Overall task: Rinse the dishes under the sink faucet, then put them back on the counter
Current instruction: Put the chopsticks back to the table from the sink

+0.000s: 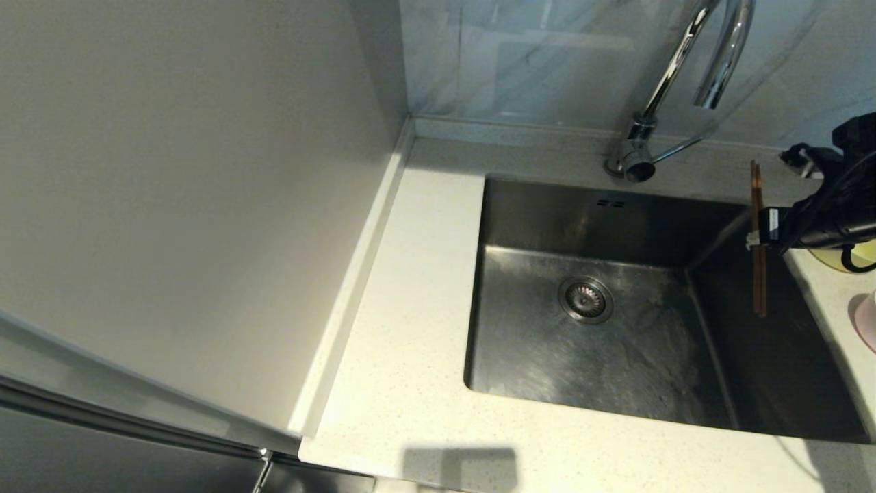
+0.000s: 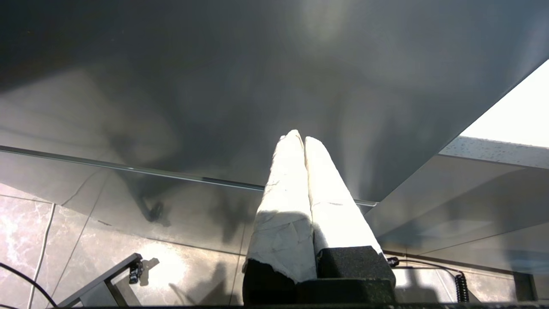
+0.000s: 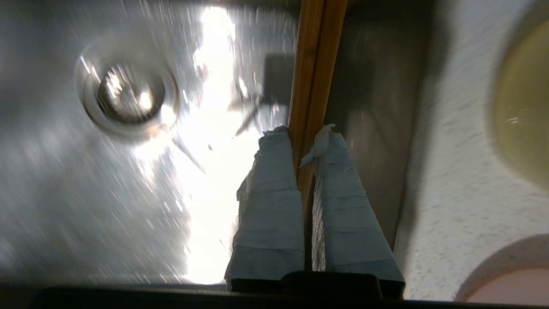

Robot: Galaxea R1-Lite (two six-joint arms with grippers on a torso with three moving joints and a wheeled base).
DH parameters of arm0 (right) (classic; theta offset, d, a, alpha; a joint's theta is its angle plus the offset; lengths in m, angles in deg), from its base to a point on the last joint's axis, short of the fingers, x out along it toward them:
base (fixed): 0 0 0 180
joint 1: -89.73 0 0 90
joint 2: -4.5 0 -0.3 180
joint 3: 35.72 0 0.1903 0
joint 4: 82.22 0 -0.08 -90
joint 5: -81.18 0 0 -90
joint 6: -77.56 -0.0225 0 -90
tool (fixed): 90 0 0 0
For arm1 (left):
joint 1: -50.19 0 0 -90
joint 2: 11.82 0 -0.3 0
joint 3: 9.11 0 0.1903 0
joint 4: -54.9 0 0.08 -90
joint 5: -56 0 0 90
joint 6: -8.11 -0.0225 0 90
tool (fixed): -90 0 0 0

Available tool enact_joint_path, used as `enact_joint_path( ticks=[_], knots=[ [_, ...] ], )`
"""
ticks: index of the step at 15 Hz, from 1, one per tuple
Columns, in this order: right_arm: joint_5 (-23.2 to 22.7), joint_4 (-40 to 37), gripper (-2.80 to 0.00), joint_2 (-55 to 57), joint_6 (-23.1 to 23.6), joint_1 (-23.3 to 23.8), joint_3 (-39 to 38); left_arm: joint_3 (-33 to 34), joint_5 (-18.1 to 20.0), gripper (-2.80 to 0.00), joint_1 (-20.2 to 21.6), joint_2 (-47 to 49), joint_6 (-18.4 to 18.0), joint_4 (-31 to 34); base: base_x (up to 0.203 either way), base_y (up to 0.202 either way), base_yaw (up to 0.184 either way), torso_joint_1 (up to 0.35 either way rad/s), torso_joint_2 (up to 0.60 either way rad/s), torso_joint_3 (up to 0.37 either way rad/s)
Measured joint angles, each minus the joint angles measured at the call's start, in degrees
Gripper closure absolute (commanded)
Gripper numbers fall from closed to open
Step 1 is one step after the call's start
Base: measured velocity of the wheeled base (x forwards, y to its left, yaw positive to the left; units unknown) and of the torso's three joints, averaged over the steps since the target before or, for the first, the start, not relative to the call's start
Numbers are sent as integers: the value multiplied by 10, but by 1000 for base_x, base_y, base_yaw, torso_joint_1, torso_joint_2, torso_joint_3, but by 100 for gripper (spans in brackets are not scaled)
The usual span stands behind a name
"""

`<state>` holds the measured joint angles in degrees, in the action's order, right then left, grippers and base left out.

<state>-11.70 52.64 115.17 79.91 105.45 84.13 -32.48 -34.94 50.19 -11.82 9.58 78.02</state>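
My right gripper (image 1: 758,238) is shut on two brown wooden chopsticks (image 1: 757,205), held side by side over the right part of the steel sink (image 1: 547,226). In the right wrist view the chopsticks (image 3: 315,64) run up from between the taped fingers (image 3: 274,193), with the drain strainer (image 3: 128,92) off to one side below. The chrome sink faucet (image 1: 674,75) rises behind the basin, its spout above and left of the chopsticks. A yellow-green bowl (image 1: 845,259) and a pale pink bowl (image 1: 868,318) sit on the counter (image 1: 410,274) at the far right, partly hidden by the arm. My left gripper (image 2: 299,139) is shut and empty, parked below the counter.
A tall pale cabinet side (image 1: 191,171) stands on the left of the counter. The glossy marbled wall panel (image 1: 547,55) rises behind the faucet. The faucet's thin lever (image 1: 677,149) points right. The drain strainer (image 1: 586,299) lies in the basin floor.
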Motion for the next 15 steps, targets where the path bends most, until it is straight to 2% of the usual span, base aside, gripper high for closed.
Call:
enact_joint_path(
  ticks=[6,12,15],
  knots=[
    [-8,88,0,-69,-92,42,-7,0,0,0,0,0,0,0,0,0,0,0,0,0],
    [-11,247,0,-101,-131,79,-3,0,0,0,0,0,0,0,0,0,0,0,0,0],
    [-10,266,0,-110,-133,83,-20,0,0,0,0,0,0,0,0,0,0,0,0,0]
  ],
)
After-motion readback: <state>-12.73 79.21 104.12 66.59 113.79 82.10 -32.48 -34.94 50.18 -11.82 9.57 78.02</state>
